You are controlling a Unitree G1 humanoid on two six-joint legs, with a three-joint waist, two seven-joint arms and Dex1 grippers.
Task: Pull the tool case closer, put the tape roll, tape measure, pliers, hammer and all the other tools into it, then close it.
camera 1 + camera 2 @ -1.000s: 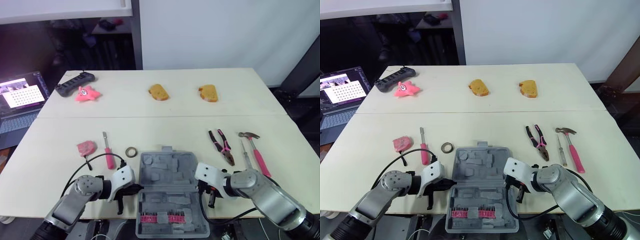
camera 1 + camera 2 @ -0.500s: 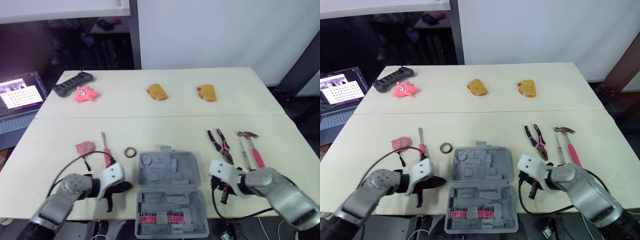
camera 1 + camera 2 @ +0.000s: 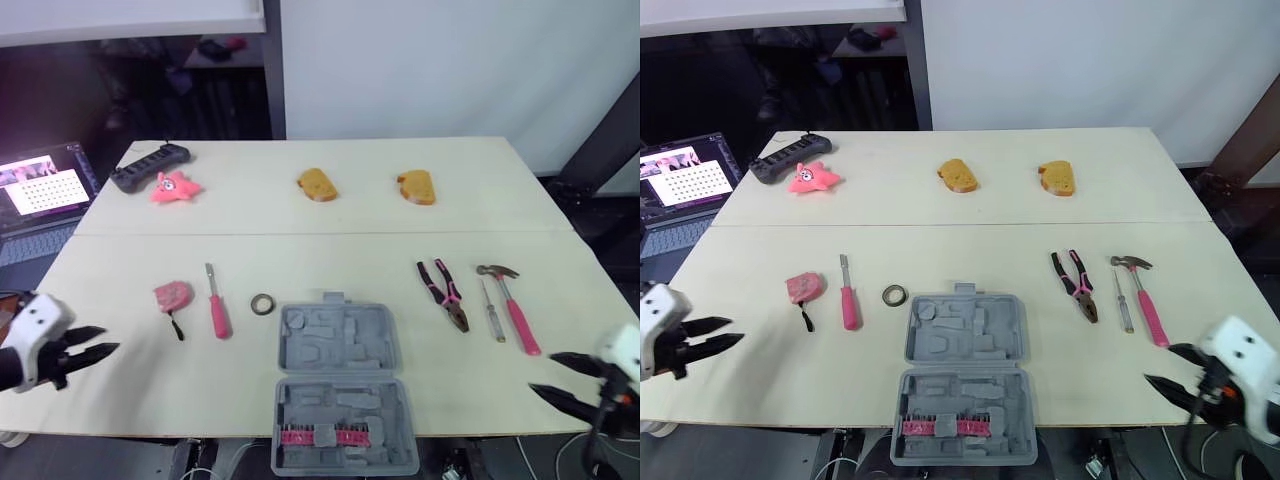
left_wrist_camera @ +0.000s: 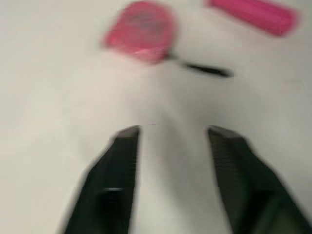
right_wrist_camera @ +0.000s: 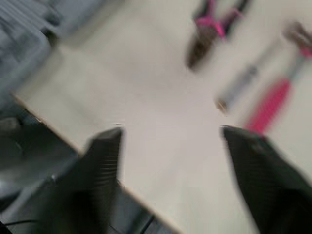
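Ahead of my left claw (image 4: 173, 132) the tape measure (image 4: 140, 31) is just a pink smear. Past my right claw (image 5: 173, 131) the pliers (image 5: 212, 30) and hammer (image 5: 270, 105) look fuzzy, and the case (image 5: 27, 31) beside it is cut off.

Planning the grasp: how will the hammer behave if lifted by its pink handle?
The hammer is probably head-heavy: its metal head sits at one end, so it may tilt in a handle grip. It looks rigid and, lying flat, unlikely to roll.

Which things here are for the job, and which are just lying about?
Job: grey tool case, dark tape roll, pink tape measure, pink screwdriver, pink pliers, pink hammer, thin grey screwdriver.
Stray: black controller, pink toy, two toast slices, laptop.
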